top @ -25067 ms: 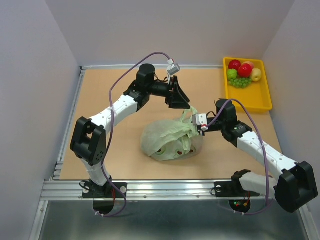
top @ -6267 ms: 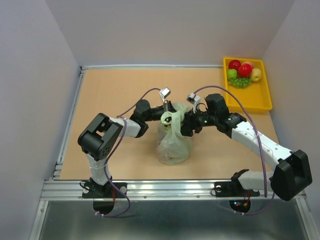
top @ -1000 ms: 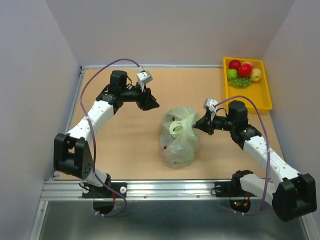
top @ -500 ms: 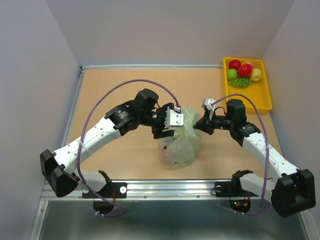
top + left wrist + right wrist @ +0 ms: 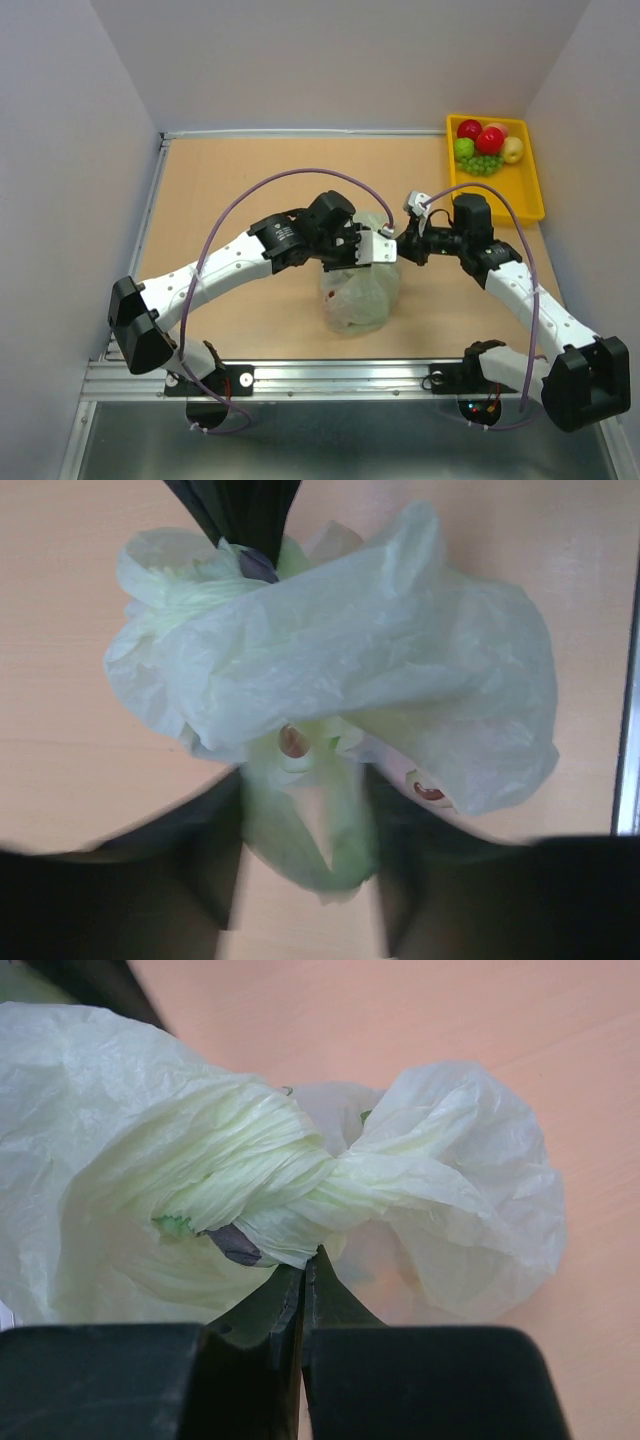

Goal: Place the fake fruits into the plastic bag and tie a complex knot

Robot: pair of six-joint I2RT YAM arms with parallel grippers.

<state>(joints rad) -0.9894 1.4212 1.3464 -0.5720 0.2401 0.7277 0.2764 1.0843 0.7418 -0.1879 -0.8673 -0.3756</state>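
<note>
The plastic bag is seen standing near the middle of the table, with its top gathered into a twisted knot. The twisted plastic is pinched by the right end effector, whose jaws are pressed together on it. The left end effector is closing over the bag's top from the opposite side. A fold of plastic is framed between its blurred fingers; contact cannot be judged. Reddish shapes are made out through the film. Fake fruits, red, green and yellow ones with a grape bunch, are seen in the yellow tray at the far right corner, well apart from the bag.
</note>
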